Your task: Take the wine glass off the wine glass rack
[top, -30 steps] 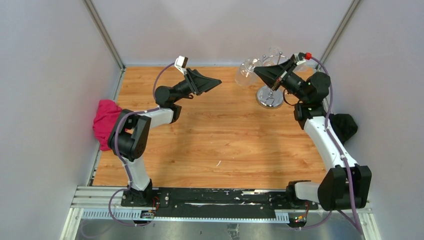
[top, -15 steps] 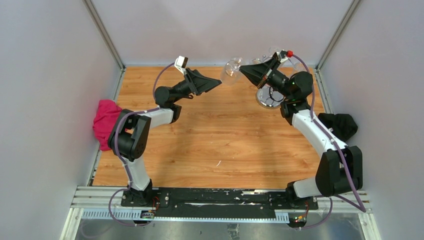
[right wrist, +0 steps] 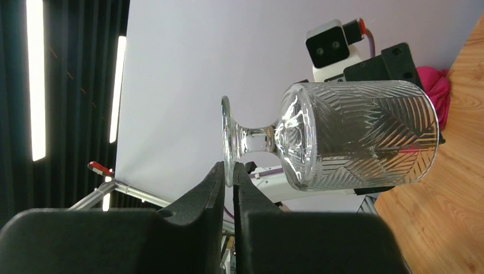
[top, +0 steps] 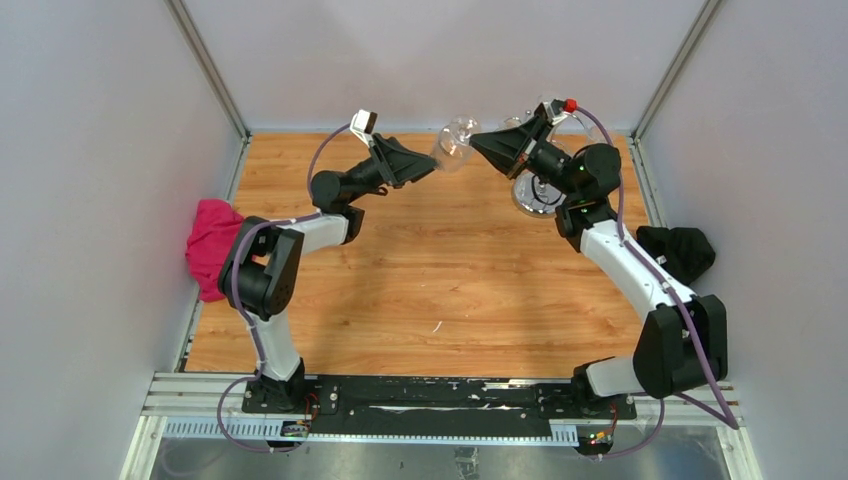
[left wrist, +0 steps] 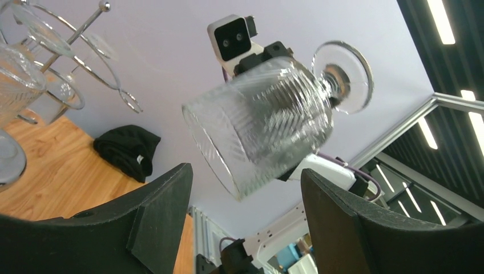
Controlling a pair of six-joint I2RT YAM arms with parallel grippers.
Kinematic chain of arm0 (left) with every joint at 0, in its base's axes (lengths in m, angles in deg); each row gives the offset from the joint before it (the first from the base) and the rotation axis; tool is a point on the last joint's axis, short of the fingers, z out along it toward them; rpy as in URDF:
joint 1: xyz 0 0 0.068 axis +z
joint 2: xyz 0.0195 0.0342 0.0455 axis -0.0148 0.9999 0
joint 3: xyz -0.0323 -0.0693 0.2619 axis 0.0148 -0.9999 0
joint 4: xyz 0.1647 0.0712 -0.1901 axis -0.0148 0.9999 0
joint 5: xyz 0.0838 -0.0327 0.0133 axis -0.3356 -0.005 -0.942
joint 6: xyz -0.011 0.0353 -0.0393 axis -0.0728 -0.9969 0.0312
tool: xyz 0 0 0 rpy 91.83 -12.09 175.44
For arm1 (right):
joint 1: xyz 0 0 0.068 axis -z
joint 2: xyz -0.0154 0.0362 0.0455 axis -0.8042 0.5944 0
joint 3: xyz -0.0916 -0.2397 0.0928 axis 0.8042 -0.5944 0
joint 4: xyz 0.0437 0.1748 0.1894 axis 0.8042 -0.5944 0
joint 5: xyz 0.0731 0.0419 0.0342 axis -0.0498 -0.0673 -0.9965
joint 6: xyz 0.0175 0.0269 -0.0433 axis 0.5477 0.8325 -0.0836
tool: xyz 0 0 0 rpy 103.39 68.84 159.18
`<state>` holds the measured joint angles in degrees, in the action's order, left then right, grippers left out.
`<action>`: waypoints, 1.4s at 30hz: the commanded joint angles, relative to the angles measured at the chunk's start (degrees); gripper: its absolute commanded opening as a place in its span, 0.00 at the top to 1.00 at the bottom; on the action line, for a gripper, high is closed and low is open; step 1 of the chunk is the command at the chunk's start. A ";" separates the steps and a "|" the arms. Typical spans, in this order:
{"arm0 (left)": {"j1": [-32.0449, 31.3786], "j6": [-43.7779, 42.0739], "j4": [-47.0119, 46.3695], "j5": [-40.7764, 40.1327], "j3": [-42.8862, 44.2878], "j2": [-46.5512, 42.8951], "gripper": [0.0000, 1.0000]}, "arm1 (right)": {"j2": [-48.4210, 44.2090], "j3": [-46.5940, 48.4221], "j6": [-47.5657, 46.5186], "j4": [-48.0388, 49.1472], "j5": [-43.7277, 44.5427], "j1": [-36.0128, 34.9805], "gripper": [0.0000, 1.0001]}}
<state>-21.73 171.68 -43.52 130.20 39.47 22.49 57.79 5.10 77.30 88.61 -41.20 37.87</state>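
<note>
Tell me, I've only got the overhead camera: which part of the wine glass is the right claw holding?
Observer: The right claw is shut on the wine glass at the edge of its round foot, not the stem.
Operator: Is the left claw touching it?
Observer: No. The left claw is open, with its fingers clear of the bowl, whose mouth points toward it.
Operator: Anything else on the rack?
Observer: Another glass hangs on the wine glass rack.
</note>
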 commanded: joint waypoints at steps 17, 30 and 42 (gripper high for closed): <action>-2.06 3.32 -2.91 -0.93 2.43 -11.24 0.58 | 5.77 -7.47 8.99 27.57 4.63 -5.18 1.00; -2.06 4.03 -2.89 -0.54 1.73 -12.77 0.93 | 10.65 -7.75 11.18 32.24 3.62 -9.50 1.00; -1.80 1.54 -2.07 -6.35 -2.66 -16.44 1.00 | 9.28 -6.72 10.90 32.16 2.67 -9.47 0.89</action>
<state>-21.65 175.09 -44.17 127.03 37.76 9.22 67.10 -1.80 94.11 120.98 -32.02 31.60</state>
